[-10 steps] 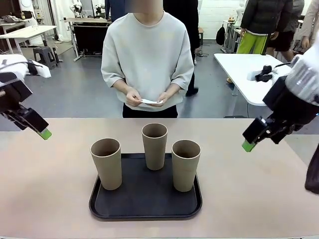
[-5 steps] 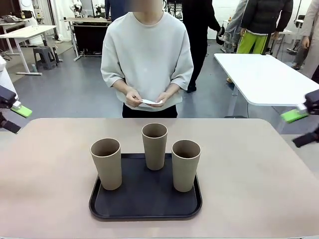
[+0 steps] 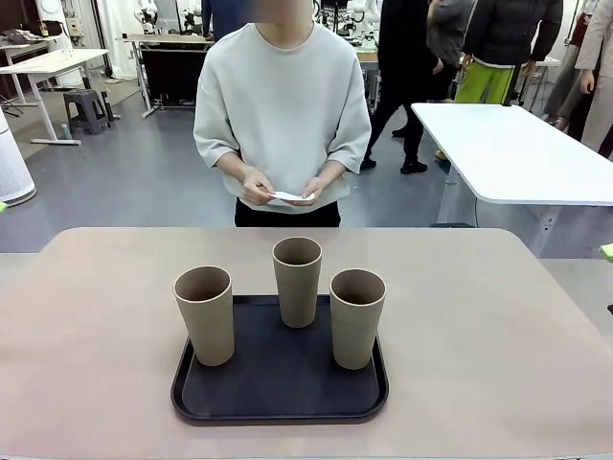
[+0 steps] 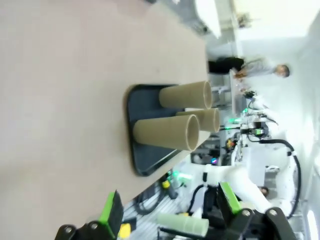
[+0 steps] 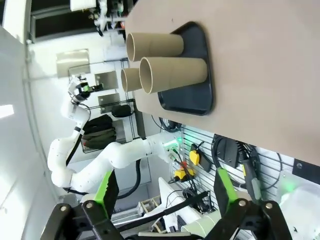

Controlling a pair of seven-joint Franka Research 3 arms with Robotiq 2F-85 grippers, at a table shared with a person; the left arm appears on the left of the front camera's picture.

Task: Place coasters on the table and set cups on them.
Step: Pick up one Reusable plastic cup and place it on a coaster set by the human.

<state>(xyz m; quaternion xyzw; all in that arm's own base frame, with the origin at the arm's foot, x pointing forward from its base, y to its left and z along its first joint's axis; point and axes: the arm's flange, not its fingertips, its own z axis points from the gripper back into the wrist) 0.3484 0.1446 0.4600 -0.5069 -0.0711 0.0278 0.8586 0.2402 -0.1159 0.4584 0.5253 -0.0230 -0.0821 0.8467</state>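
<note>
Left hand (image 4: 169,197) has its fingers spread wide with nothing between them and touches nothing; it sits off the desk (image 3: 479,335) edge, looking across at the tray (image 3: 278,383). Right hand (image 5: 165,181) is the same: fingers wide apart, empty, clear of the desk. The black tray sits at 6 o'clock on the desk. Three cups stand upright on it, apart from each other: back cup (image 3: 297,281) at 12 o'clock of the tray, left cup (image 3: 204,314) at 8 o'clock, right cup (image 3: 356,317) at 4 o'clock. A person stands at the desk's 12 o'clock edge. The person's hands (image 3: 257,187) pinch thin white coasters (image 3: 290,196) at waist height, above and behind the desk; how many cannot be told.
</note>
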